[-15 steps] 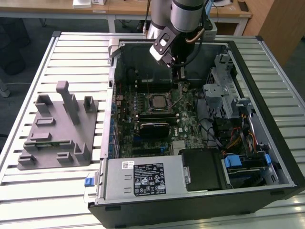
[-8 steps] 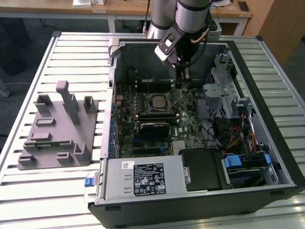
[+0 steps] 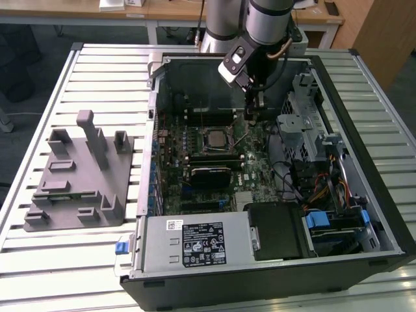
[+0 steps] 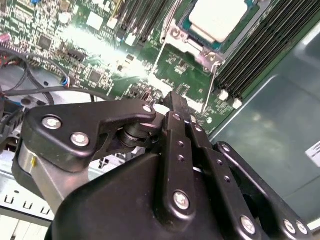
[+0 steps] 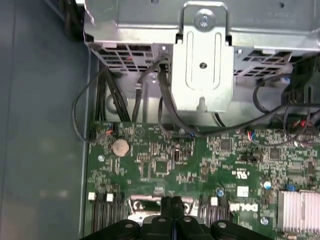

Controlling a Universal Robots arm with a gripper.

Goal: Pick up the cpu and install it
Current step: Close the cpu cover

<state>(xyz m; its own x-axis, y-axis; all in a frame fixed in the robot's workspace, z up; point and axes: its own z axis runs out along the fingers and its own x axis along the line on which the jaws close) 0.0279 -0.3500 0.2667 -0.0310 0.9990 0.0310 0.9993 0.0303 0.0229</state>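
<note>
One cpu (image 4: pixel 217 17) lies flat in the socket (image 4: pixel 176 34), silver top up, so it looks already seated, which would explain why the gripper (image 3: pixel 255 112) hangs just beside the socket, on the exterior view's right, fingers (image 5: pixel 166 206) clenched on nothing. A white printed sticker (image 3: pixel 203 244) covers the power supply (image 3: pixel 159 246), well apart from the socket, and white lettering marks the board (image 5: pixel 160 150)
</note>
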